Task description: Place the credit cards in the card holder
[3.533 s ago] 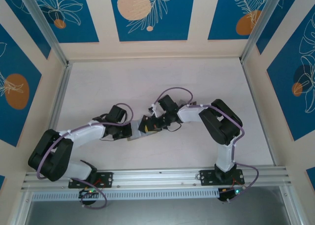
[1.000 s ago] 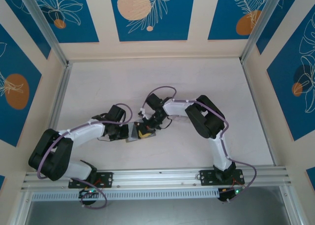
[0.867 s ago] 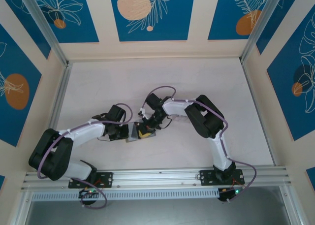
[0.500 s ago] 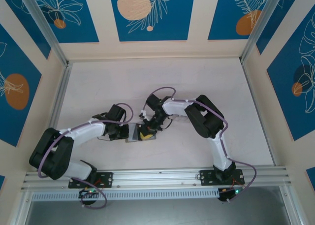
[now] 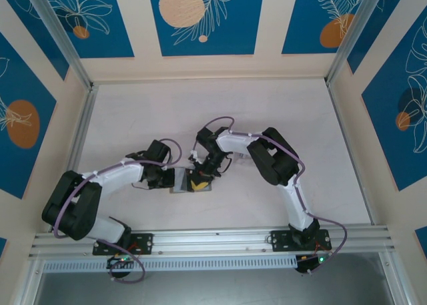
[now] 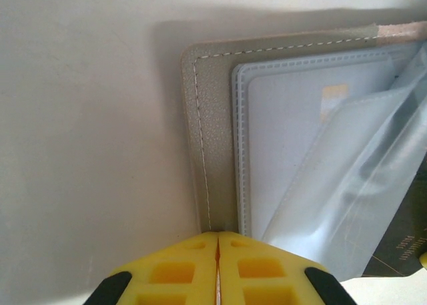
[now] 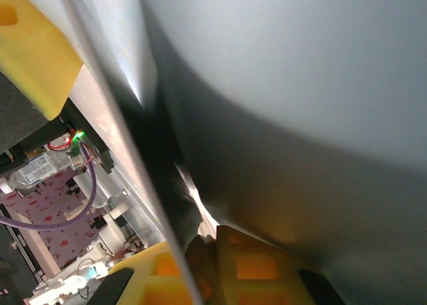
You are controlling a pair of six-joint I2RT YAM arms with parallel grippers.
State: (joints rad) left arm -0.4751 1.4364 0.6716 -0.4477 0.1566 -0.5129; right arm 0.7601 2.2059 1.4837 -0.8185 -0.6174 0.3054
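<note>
The grey card holder (image 5: 181,187) lies open on the table just left of centre. My left gripper (image 5: 171,179) is shut on its near stitched edge (image 6: 210,131), yellow fingertips (image 6: 193,258) pressed together. Inside it, a white-grey credit card (image 6: 287,138) sits in a clear sleeve, and another clear sleeve (image 6: 360,178) stands lifted over it. A black card (image 6: 405,246) shows at the lower right. My right gripper (image 5: 199,179) is down at the holder's open side. In the right wrist view its jaws (image 7: 210,241) are shut on a thin dark card, close against grey surfaces.
Aluminium rails (image 5: 83,131) and patterned walls (image 5: 200,18) border the white table (image 5: 267,105). Both arms meet over the holder, elbows spread to either side. The arm bases sit on the front rail (image 5: 213,239).
The right gripper has shifted only slightly at the holder's open side. The left gripper has stayed shut on the holder's edge.
</note>
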